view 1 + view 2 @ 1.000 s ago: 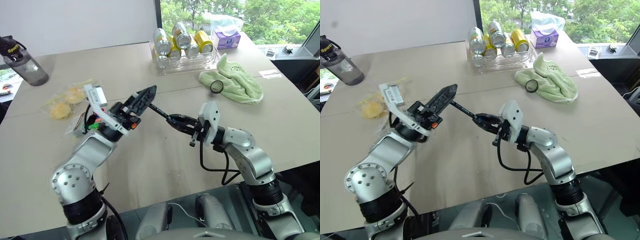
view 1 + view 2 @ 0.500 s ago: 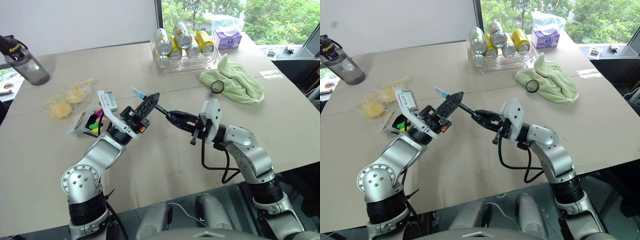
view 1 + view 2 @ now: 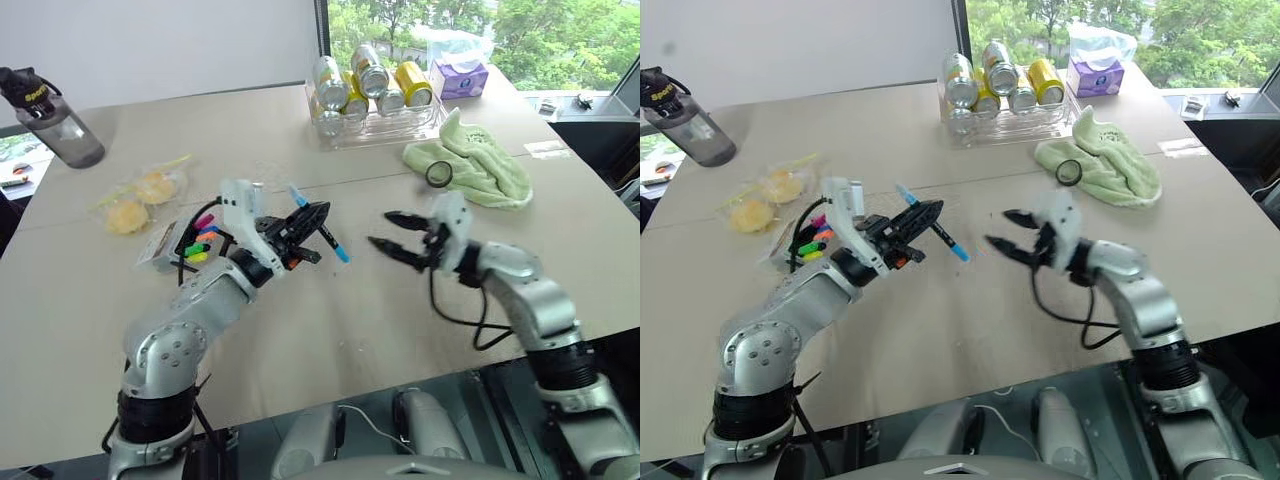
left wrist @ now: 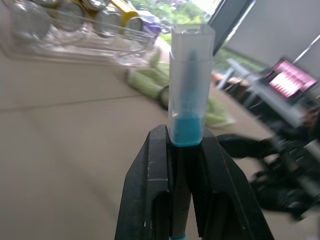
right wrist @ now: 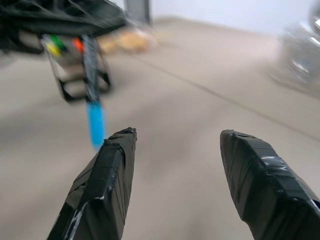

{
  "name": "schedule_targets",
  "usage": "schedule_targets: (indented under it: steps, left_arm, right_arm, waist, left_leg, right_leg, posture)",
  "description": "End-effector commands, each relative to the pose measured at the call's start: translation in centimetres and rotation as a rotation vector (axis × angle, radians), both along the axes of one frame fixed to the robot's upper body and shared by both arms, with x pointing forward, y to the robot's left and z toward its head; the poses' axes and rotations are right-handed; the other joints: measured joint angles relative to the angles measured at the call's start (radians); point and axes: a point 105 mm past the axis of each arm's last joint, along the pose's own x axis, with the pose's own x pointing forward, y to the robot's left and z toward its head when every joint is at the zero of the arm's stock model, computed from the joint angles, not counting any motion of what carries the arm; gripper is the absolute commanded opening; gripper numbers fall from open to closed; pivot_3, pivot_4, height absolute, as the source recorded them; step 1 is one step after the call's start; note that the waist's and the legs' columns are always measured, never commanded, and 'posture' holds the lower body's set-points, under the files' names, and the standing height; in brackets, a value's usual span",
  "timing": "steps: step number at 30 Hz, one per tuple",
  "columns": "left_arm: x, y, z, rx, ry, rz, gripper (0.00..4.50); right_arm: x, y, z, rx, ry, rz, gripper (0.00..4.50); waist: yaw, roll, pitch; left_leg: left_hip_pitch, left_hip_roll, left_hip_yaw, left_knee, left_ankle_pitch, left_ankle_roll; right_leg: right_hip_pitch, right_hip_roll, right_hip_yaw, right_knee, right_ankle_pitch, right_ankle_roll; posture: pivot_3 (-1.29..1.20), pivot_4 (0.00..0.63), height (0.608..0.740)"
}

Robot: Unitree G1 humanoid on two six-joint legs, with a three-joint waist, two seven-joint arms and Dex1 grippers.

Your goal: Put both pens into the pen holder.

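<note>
My left gripper (image 3: 305, 222) is shut on the black barrel of a pen (image 3: 337, 250) with light-blue ends, holding it slanted just above the table. The left wrist view shows its clear blue-tipped cap (image 4: 187, 75) rising from the closed fingers (image 4: 155, 170). My right gripper (image 3: 385, 230) stands open a short way to the right of the pen, holding nothing; its wrist view shows the spread fingers (image 5: 107, 170) and the pen's blue end (image 5: 95, 122). The pen holder (image 3: 162, 250) lies left of my left hand, showing pink, orange, green and yellow ends. I cannot tell whether the other pen is among them.
A clear tray (image 3: 385, 128) of drink cans stands at the back. A green towel (image 3: 475, 170) with a roll of tape (image 3: 437, 174) lies to the right, a tissue box (image 3: 460, 78) behind it. A bottle (image 3: 55, 115) and bagged yellow snacks (image 3: 135, 195) lie left.
The left gripper shut on the pen while the right one still held it. The right gripper then let go, opened and drew back to the right; the left wrist rolled.
</note>
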Motion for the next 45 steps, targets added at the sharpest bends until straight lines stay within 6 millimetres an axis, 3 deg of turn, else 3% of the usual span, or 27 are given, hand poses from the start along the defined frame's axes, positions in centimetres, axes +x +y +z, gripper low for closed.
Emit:
schedule_targets:
  steps: [1,3,6,9,12,20,35,45]
  left_arm:
    - [-0.6,-0.6,2.8,0.33,-0.29,0.034,0.0]
    - [-0.7,0.3,4.4,0.584,-0.442,0.133,0.0]
    - [-1.1,1.7,5.4,0.821,-0.547,0.26,0.0]
    - [-2.1,1.4,4.7,0.918,-0.554,0.288,0.0]
    - [-2.1,3.3,4.1,0.987,-0.484,0.358,0.0]
    - [-2.3,4.8,3.2,1.027,-0.397,0.427,0.0]
    - [-2.7,6.3,2.5,1.051,-0.335,0.485,0.0]
    - [-2.6,6.1,3.1,1.076,-0.376,0.484,0.0]
  right_arm:
    - [-0.8,-2.0,2.3,0.055,0.0,0.115,2.89]
    - [-1.1,-3.3,3.0,0.046,-0.002,0.171,2.89]
    - [-1.1,-4.2,4.1,0.046,-0.062,0.195,2.89]
    - [-1.3,-4.5,5.0,0.071,-0.063,0.244,2.89]
    - [-2.2,-4.2,6.3,0.124,-0.041,0.333,2.89]
    - [-3.2,-3.2,8.6,0.211,0.017,0.448,2.89]
    - [-3.2,-2.3,8.1,0.181,0.03,0.469,2.89]
    - [-2.8,-2.3,7.6,0.172,0.018,0.446,2.89]
  waist:
    - [-0.004,0.0,0.0]
    - [-0.012,0.0,0.001]
    - [-0.015,0.001,0.003]
    - [-0.009,0.001,0.003]
    - [-0.006,0.001,0.004]
    - [-0.002,0.001,0.004]
    - [-0.002,0.001,0.004]
    - [-0.002,0.001,0.004]
  left_leg:
    - [0.0,0.001,0.0,-0.001,0.0,0.0]
    - [0.001,0.002,0.001,-0.003,0.0,0.0]
    - [0.001,0.004,0.006,-0.004,0.0,0.0]
    - [0.001,0.004,0.007,-0.004,0.0,0.001]
    - [-0.001,0.004,0.006,-0.003,-0.001,0.001]
    - [-0.003,0.003,0.003,-0.002,-0.001,0.001]
    - [-0.003,0.003,0.003,-0.002,-0.001,0.001]
    - [-0.003,0.003,0.003,-0.002,-0.001,0.001]
  right_leg:
    - [0.0,0.0,0.0,0.0,0.0,0.0]
    - [-0.001,0.001,0.001,-0.001,0.0,0.0]
    - [-0.003,0.002,0.005,0.0,0.0,0.0]
    - [-0.003,0.002,0.006,0.0,0.0,0.0]
    - [-0.003,0.001,0.005,0.0,0.0,0.0]
    - [-0.003,0.0,0.004,0.0,0.0,0.0]
    - [-0.004,0.0,0.004,0.0,0.0,0.0]
    - [-0.004,0.0,0.004,0.0,0.0,0.0]
  posture:
    - [0.0,0.15,0.739]
    - [0.0,0.15,0.739]
    - [0.0,0.15,0.739]
    - [0.0,0.15,0.739]
    - [0.0,0.15,0.739]
    - [0.0,0.15,0.739]
    - [0.0,0.15,0.739]
    - [0.0,0.15,0.739]
